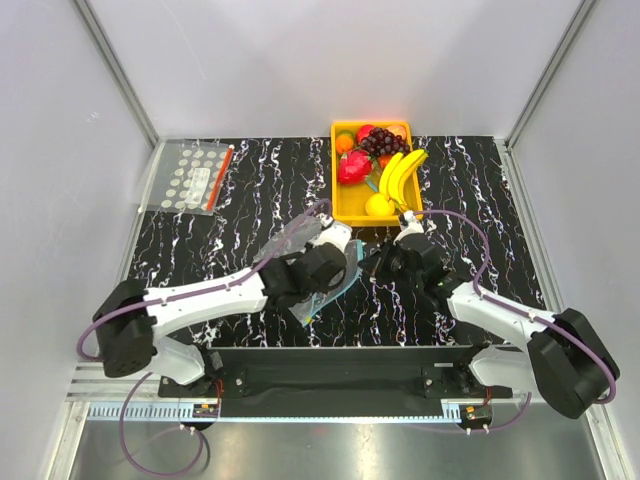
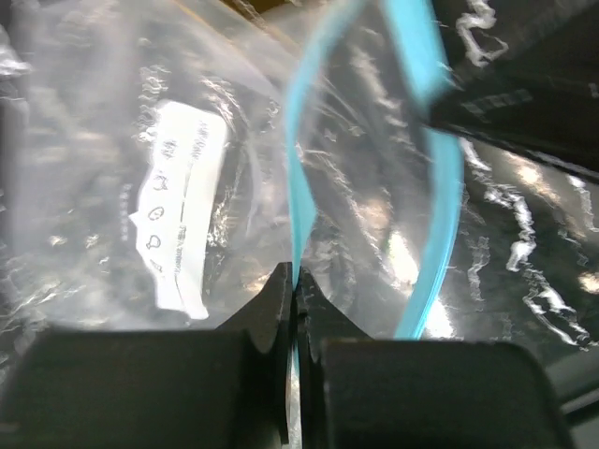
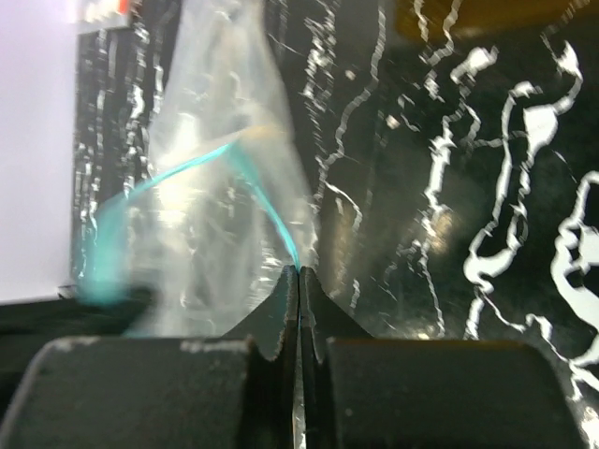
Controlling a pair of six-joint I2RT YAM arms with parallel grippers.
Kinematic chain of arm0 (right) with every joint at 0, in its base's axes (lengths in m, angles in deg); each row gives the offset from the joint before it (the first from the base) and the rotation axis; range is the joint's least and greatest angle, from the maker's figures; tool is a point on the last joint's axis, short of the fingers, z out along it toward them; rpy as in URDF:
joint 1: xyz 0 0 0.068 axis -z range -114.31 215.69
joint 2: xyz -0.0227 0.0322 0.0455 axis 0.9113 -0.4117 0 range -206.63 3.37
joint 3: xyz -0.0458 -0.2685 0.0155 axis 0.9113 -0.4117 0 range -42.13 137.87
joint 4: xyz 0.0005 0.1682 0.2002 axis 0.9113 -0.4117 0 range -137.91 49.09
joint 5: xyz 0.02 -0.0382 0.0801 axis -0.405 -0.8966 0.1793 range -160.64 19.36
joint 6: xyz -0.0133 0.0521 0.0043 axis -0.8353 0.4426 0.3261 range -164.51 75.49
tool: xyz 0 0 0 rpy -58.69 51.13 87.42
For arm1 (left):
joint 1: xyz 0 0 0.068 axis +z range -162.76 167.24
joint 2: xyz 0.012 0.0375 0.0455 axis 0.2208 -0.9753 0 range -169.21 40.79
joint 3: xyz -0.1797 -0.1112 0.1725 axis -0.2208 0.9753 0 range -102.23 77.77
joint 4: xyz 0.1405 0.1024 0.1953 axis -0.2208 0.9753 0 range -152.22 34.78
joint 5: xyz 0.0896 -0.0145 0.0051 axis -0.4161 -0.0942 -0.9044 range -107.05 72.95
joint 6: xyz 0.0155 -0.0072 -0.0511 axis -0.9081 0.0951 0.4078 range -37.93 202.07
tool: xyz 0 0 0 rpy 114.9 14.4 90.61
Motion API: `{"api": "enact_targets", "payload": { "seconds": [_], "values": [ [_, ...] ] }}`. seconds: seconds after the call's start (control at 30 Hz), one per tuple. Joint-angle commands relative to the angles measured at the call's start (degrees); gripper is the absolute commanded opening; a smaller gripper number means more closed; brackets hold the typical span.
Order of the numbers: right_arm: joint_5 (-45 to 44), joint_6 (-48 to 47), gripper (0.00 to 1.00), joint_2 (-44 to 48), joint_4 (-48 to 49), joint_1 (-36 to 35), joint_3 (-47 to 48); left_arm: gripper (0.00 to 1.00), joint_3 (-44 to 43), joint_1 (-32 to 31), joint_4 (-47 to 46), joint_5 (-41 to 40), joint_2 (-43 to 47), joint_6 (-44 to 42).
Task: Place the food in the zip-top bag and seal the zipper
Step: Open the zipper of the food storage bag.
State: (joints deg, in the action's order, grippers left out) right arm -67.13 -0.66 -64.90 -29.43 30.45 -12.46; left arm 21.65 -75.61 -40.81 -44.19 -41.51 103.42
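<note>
The clear zip-top bag [image 1: 338, 282] hangs between my two grippers in front of the yellow tray [image 1: 340, 205]. My left gripper [image 1: 330, 268] [image 2: 296, 281] is shut on one teal-blue zipper strip [image 2: 294, 168] of the bag [image 2: 215, 168]; the other strip [image 2: 440, 187] curves away, so the mouth gapes. My right gripper [image 1: 374, 264] [image 3: 299, 273] is shut on the zipper strip [image 3: 271, 215] of the bag [image 3: 215, 178]. The food lies in the tray: bananas [image 1: 401, 172], lemon [image 1: 378, 205], dark grapes [image 1: 383, 141] and a round orange-red fruit [image 1: 345, 143]. I see no food in the bag.
A red strawberry-like toy [image 1: 353, 167] also lies in the tray. A clear bag with white dots and a red strip [image 1: 195, 177] lies at the far left of the black marbled table [image 1: 250, 190]. Grey walls close off the back and sides.
</note>
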Motion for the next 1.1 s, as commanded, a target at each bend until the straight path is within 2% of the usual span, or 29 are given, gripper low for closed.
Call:
{"api": "enact_targets", "payload": {
  "seconds": [0.0, 0.03, 0.13, 0.2, 0.23, 0.37, 0.5, 0.67, 0.77, 0.8, 0.9, 0.93, 1.07],
  "values": [
    [-2.7, 0.3, 0.00, -1.1, -0.1, -0.5, -0.8, 0.00, -6.0, 0.4, 10.7, -9.3, 5.7, -1.8],
    [-2.6, 0.2, 0.00, -1.4, -0.1, -0.5, -0.7, 0.00, -6.5, 0.4, 12.1, -10.9, 6.8, -1.7],
    [-0.3, 0.6, 0.11, -2.9, 2.0, -0.5, -0.7, 0.00, -6.3, 0.4, 12.8, -10.2, 8.7, -2.3],
    [2.4, 0.9, 0.27, -3.3, 4.9, -0.5, -0.8, 0.00, -5.7, 0.4, 10.6, -9.3, 9.3, -2.5],
    [3.0, 1.0, 0.30, -3.4, 5.5, -0.5, -0.8, 0.00, -5.2, 0.4, 10.0, -8.4, 9.3, -2.5],
    [5.0, 0.2, 0.55, -4.9, 6.0, -2.2, 1.5, 0.00, -4.3, 0.4, 6.2, -6.1, 8.8, -2.9],
    [5.1, 0.7, 0.64, -5.5, 8.5, -4.4, 2.3, 0.00, -4.6, 0.4, 5.0, -5.3, 7.3, -3.2],
    [3.6, 1.4, 0.63, -7.6, 9.0, -5.7, 3.8, 0.00, -5.0, 0.4, 3.6, -3.7, 7.4, -3.2],
    [2.2, 1.4, 0.47, -9.7, 6.5, -5.9, 5.7, 0.00, -5.1, 0.6, 3.1, -2.7, 7.9, -3.3],
    [1.5, 1.2, 0.36, -10.6, 3.5, -5.9, 6.8, 0.00, -5.4, 0.9, 4.6, -4.0, 8.1, -3.7],
    [-2.8, 0.5, 0.27, -12.1, -1.8, -5.9, 9.2, 0.00, -8.5, 1.0, 9.2, -8.9, 9.0, -4.7],
    [-3.2, 0.3, 0.22, -12.4, -4.7, -6.0, 9.6, 0.00, -9.3, 1.0, 12.8, -12.7, 9.3, -5.0],
    [-5.1, -0.6, 0.20, -14.9, -7.3, -5.9, 11.2, 0.00, -14.8, 1.0, 23.2, -21.4, 9.9, -3.6]
  ]
}}
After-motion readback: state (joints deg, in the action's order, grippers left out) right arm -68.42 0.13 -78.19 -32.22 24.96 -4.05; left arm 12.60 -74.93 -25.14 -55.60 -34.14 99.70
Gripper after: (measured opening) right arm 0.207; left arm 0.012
